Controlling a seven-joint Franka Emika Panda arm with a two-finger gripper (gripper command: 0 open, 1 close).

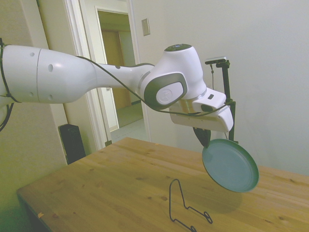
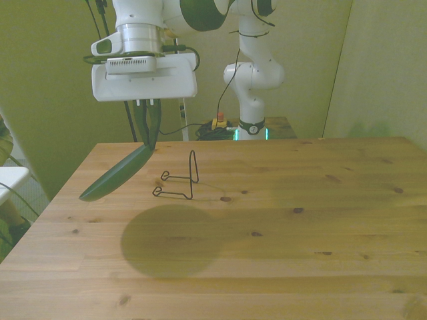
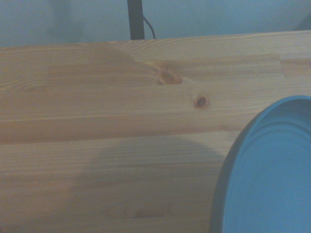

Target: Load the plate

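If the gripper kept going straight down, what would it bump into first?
Probably the bare table. The gripper points down, holding the plate by its rim, so the plate's low edge would likely touch first. The rack seems off to one side.

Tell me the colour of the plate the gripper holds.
Plain dull teal-green plate, no pattern; clearest in the side view.

White arm [image 1: 72, 79], grey joints (perhaps black cabling)
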